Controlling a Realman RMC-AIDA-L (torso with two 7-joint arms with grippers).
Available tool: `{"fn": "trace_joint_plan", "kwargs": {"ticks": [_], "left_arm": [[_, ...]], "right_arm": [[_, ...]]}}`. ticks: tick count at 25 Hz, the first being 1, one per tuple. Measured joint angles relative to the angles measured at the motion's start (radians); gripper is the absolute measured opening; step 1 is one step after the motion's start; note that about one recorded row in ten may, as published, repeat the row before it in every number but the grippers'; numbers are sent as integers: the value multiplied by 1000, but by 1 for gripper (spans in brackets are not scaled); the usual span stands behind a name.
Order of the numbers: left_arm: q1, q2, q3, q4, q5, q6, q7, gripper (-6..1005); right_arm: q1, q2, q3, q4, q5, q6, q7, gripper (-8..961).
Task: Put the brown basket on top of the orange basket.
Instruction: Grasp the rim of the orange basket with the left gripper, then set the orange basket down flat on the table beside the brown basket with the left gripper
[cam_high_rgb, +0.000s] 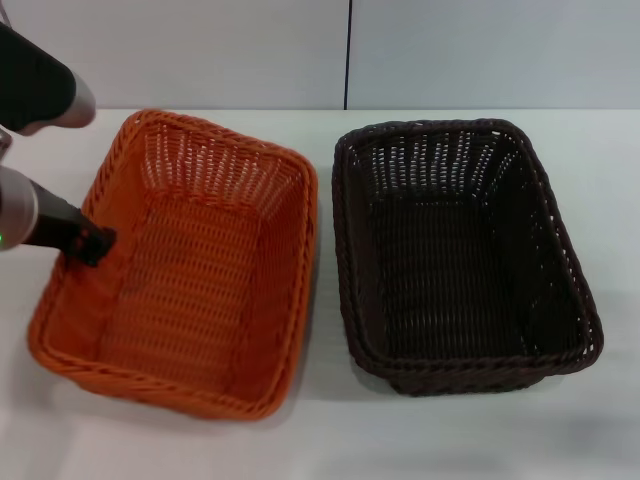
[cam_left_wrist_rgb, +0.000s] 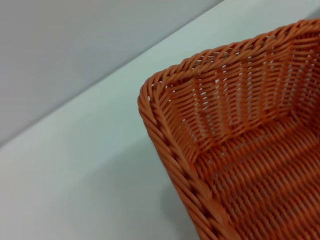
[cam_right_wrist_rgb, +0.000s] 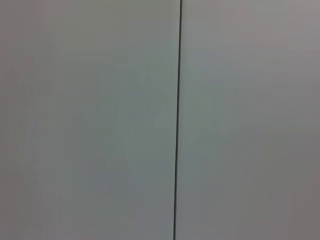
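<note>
The orange basket (cam_high_rgb: 200, 270) stands on the left of the white table, the brown basket (cam_high_rgb: 460, 250) beside it on the right, with a narrow gap between them. Both are upright and empty. My left gripper (cam_high_rgb: 92, 243) is at the orange basket's left wall, just inside the rim. The left wrist view shows a corner of the orange basket (cam_left_wrist_rgb: 240, 150) from close by, with its braided rim. My right gripper does not show in any view; the right wrist view shows only a wall.
The white table (cam_high_rgb: 320, 440) runs to a pale wall at the back, which has a dark vertical seam (cam_right_wrist_rgb: 177, 120). My left arm's upper part (cam_high_rgb: 40, 85) hangs over the table's far left corner.
</note>
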Motion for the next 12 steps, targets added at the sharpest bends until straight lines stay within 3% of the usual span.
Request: {"fn": "trace_joint_plan", "kwargs": {"ticks": [8, 9, 12], "left_arm": [[-1, 1, -126, -125, -146, -107, 293, 248], [-19, 1, -180, -136, -198, -143, 361, 241], [-44, 1, -228, -140, -238, -186, 431, 217]], "right_arm": [[-1, 0, -4, -2, 0, 9, 0, 648], [-3, 0, -4, -3, 0, 11, 0, 648], [-5, 0, -5, -4, 0, 15, 0, 648]]}}
